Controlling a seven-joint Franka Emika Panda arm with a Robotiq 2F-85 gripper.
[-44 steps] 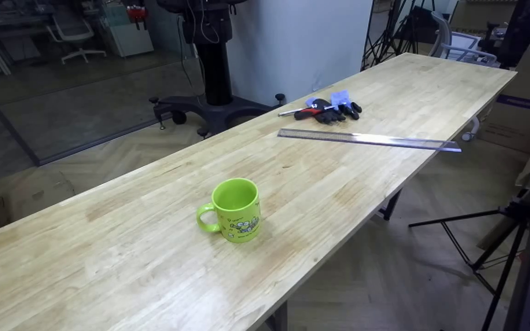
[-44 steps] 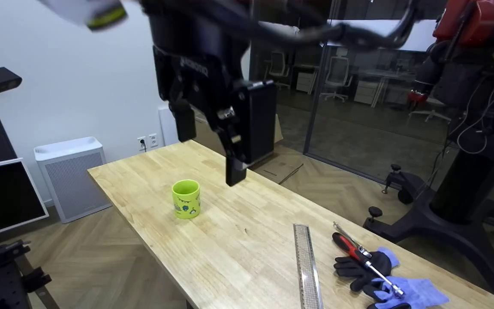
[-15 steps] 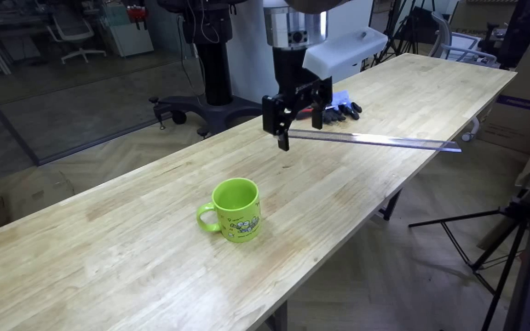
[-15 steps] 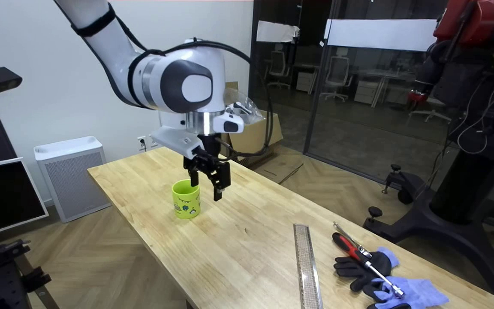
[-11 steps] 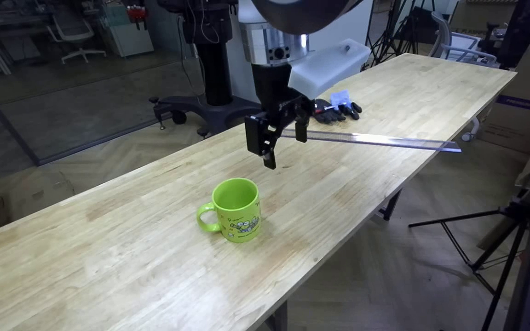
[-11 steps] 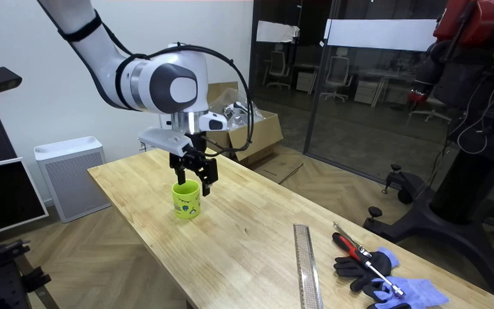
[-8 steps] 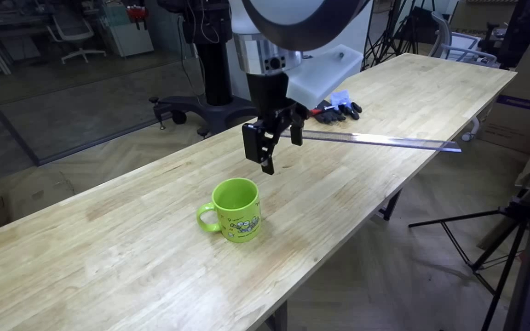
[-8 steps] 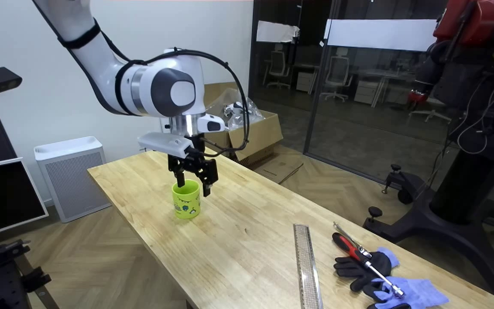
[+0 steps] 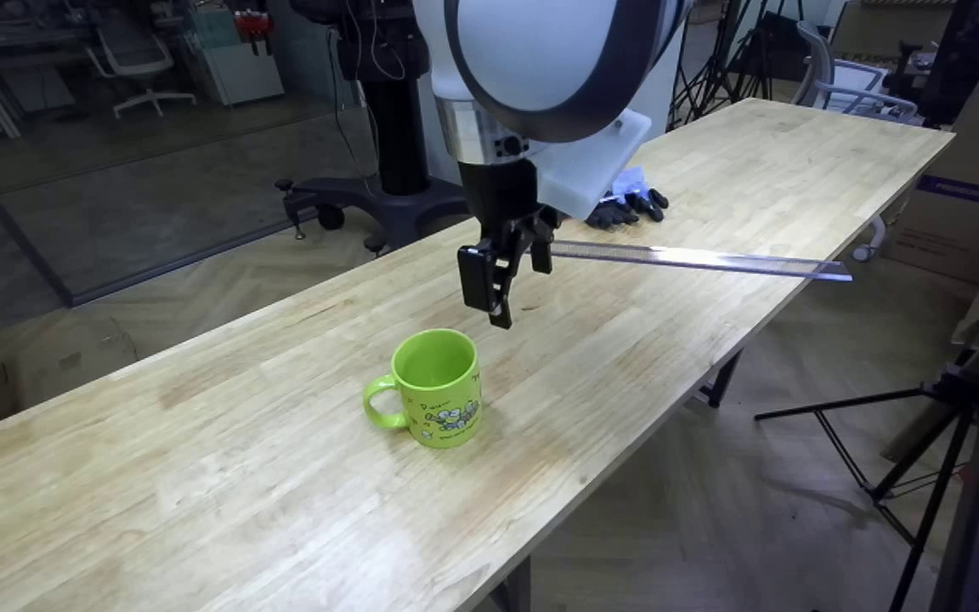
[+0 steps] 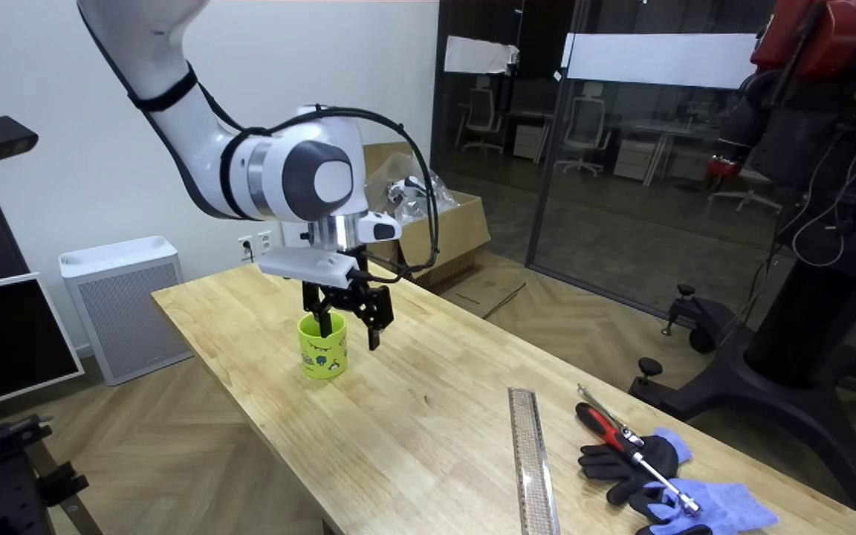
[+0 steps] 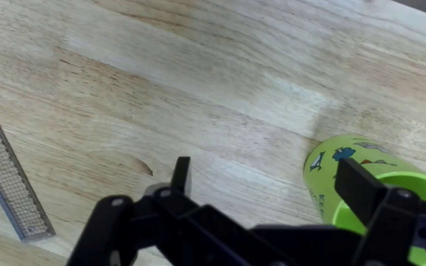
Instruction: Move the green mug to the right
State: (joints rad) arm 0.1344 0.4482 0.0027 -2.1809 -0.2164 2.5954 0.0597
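The green mug (image 9: 444,406) stands upright on the wooden table, its looped handle showing in an exterior view. In an exterior view the mug (image 10: 323,360) shows printed figures, and its handle is hidden. My gripper (image 9: 521,291) is open and empty, pointing down above the table, beside the mug on the ruler's side. In an exterior view one finger of the gripper (image 10: 350,339) overlaps the mug's rim; contact cannot be told. In the wrist view the mug (image 11: 324,177) lies at lower right, partly covered by the right finger of the gripper (image 11: 264,175).
A clear ruler (image 9: 693,259) lies across the table (image 9: 226,476); it also shows in the wrist view (image 11: 7,177). Gloves (image 10: 636,464) and a red-handled tool (image 10: 606,427) lie beyond it. A cardboard box (image 10: 446,230) stands past the table's long edge.
The arm has come into view and moved down toward the mug. In the last half second the gripper has sunk slightly and shifted a little toward the ruler. The mug has not moved.
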